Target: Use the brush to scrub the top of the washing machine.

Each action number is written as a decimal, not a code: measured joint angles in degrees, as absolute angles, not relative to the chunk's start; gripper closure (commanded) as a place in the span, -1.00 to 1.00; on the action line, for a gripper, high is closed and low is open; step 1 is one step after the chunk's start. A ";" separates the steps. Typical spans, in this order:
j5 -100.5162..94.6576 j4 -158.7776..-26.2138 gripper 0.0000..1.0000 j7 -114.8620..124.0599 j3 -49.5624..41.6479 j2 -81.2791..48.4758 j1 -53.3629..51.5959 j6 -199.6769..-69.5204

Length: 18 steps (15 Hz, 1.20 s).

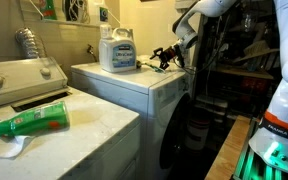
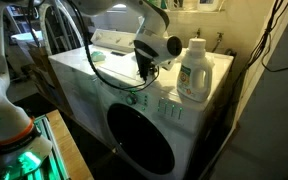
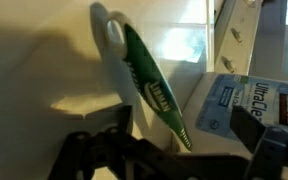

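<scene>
The brush point(image 3: 144, 78), slim with a green handle and a white far end, lies on the flat white top of the washing machine point(image 3: 44, 90). My gripper point(image 3: 174, 150) hovers just over the handle's near tip. Its dark fingers point(image 3: 79, 148) stand wide apart on either side, touching nothing, so it is open. In both exterior views the gripper point(image 1: 164, 58) point(image 2: 147, 68) hangs low over the washing machine's top point(image 1: 109, 82) point(image 2: 79, 68), beside the detergent jug. The brush itself can be made out only in the first of them.
A white detergent jug point(image 1: 116, 48) point(image 2: 192, 70) point(image 3: 246, 105) stands on the machine's top close to the gripper. A second white appliance point(image 1: 74, 130) alongside carries a green bottle point(image 1: 29, 122) lying on its side. A wall runs behind both machines.
</scene>
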<state>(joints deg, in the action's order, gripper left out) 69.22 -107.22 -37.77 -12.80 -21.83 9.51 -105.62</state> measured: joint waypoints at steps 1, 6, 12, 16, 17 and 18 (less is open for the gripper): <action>67.48 -107.24 -1.00 -37.61 -12.60 -21.20 8.97 -108.12; 56.55 -108.69 -1.00 -35.91 -11.10 -17.55 6.46 -121.64; 36.15 -115.26 -1.00 -29.38 -7.90 -9.52 2.67 -136.05; 18.27 -123.26 -1.00 -19.76 -7.87 -1.55 -2.95 -143.30; 13.75 -125.41 -1.00 -17.04 -7.16 0.00 -3.47 -145.17; 9.13 -127.38 -1.00 -14.28 -6.03 1.19 -3.38 -146.83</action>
